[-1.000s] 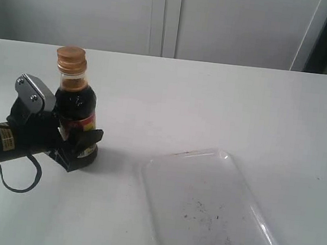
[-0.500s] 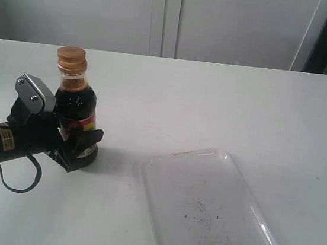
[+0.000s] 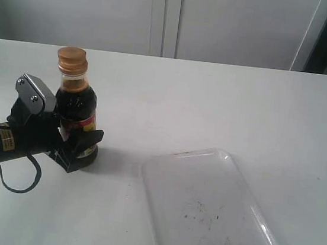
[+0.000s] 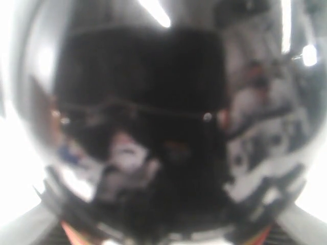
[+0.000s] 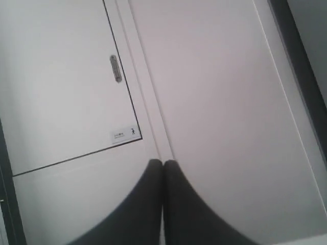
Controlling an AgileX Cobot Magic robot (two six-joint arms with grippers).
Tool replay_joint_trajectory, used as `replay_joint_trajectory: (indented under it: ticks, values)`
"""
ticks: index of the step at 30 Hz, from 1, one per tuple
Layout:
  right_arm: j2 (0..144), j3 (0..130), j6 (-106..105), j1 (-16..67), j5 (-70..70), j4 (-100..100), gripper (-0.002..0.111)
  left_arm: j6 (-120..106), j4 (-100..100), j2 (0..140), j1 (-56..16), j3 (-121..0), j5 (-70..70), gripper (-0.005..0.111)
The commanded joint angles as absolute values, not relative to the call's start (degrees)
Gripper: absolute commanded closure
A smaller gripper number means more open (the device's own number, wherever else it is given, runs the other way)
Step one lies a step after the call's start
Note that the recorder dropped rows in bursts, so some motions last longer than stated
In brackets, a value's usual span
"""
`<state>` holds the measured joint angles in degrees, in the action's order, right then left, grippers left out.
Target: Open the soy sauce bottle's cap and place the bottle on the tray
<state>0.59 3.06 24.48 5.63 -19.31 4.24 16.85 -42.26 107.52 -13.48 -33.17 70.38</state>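
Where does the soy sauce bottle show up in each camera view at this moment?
Exterior view: the soy sauce bottle stands upright at the left, its base between the left tool's jaws.
Left wrist view: the bottle's dark glass fills the blurred frame, very close.
Right wrist view: not in it.
Shared landmark: the cabinet door seam, seen in the exterior and right wrist views.

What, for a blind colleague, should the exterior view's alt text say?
The left claw grips the lower body of an upright soy sauce bottle, golden cap closed, on a white table. A translucent tray lies apart to its right.
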Motion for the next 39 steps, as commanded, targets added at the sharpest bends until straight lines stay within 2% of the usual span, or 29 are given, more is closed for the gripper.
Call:
replay_joint_trajectory:
  ticks: [1, 7, 14, 23, 27, 33, 39]
  values:
    - [7.98, 10.08, 25.63, 5.17, -20.87, 8.31, 0.108, 16.25, -43.39, 107.52, -13.47, -32.75, 69.96, 0.107]
    - [24.66, 22.74, 28.73, 5.17, -18.42, 16.56, 0.108, 16.25, -43.39, 107.52, -13.47, -32.75, 69.96, 0.107]
    - [37.3, 35.46, 23.95, 5.69, 0.61, 21.7, 0.108, 16.25, -43.39, 107.52, -13.47, -32.75, 69.96, 0.107]
    - [46.6, 43.62, 11.46, 10.93, 23.7, 20.75, 0.108, 16.46, -43.71, 107.52, -13.47, -32.75, 69.96, 0.107]
    - [50.07, 45.64, 0.36, 16.1, 28.96, 9.77, 0.108, 16.46, -43.71, 107.52, -13.47, -32.75, 69.96, 0.107]
    - [54.62, 46.2, -25.27, 22.38, 33.29, -19.11, 0.108, 16.71, -43.83, 107.52, -13.47, -32.75, 69.96, 0.107]
    - [58.55, 46.2, -34.79, 27.65, 35.68, -31.78, 0.108, 16.66, -43.97, 107.52, -13.47, -32.75, 69.96, 0.107]
